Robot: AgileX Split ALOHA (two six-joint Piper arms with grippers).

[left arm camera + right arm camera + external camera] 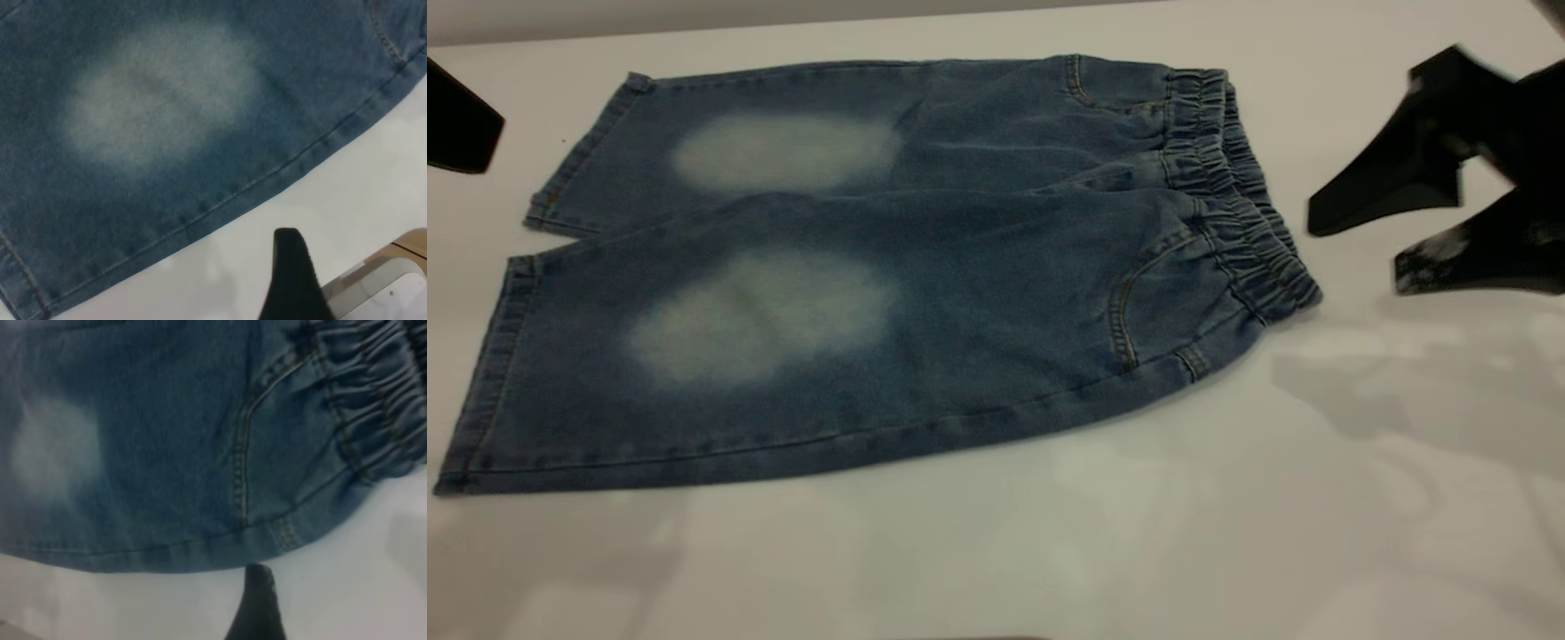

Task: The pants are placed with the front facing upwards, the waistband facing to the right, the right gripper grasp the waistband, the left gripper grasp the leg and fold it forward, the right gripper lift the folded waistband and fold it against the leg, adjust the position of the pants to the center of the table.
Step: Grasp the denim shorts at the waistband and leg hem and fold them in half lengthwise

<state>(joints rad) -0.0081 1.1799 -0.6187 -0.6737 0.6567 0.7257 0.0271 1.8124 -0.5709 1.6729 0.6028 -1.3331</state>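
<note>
denim pants (925, 267) lie flat, waistband (1240, 204) near the spread right pincer (1356, 253).

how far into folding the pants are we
Only the setup looks done: the pants lie flat, front up, with the waistband toward the right. In hand: the open right pincer hangs beside the waistband, gripping nothing. The left pincer sits off the leg hems. Both folds and centring remain.

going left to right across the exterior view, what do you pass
left gripper → leg hems → faded knee patches → front pocket → waistband → bare table → right gripper, open
</note>
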